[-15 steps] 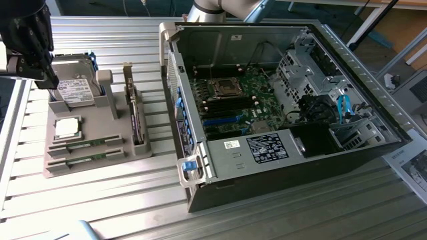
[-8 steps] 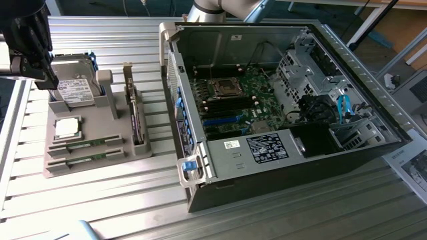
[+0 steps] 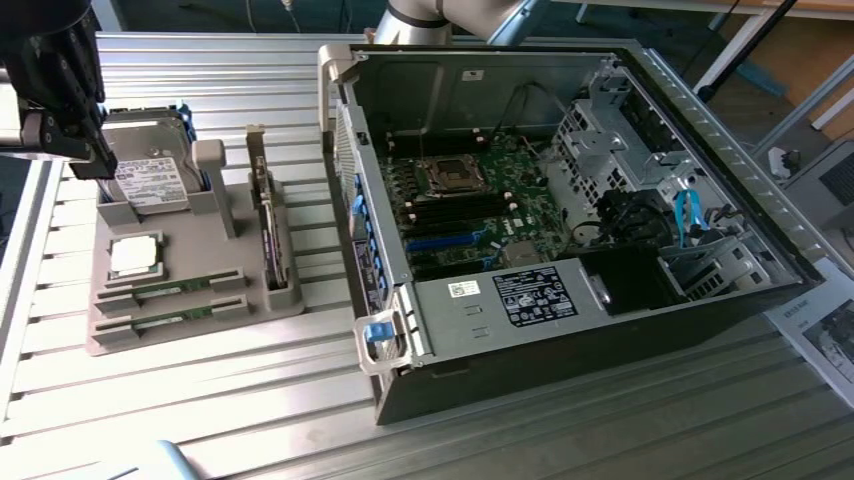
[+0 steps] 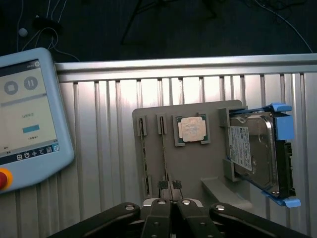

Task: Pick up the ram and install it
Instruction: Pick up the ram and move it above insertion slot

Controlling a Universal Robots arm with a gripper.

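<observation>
At the near end of the grey tray (image 3: 220,262), on the exterior view's left, two ram sticks (image 3: 171,291) are seated side by side in their slots, untouched. Just beyond them a square silver processor (image 3: 136,256) is laid flat. Farther still, a hard drive (image 3: 150,180) is propped in a blue-railed cradle. Over the tray's far end the gripper (image 4: 170,188) is held, fingers closed on nothing. An open computer case (image 3: 694,330) is set to the exterior view's right.

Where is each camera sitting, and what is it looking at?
Exterior view: high above the table, looking down at the tray and open computer; the gripper shows at the exterior view's left.
Wrist view: on the wrist, looking down past the shut gripper at the tray.
Both show: tray, ram sticks, processor, hard drive.
</observation>
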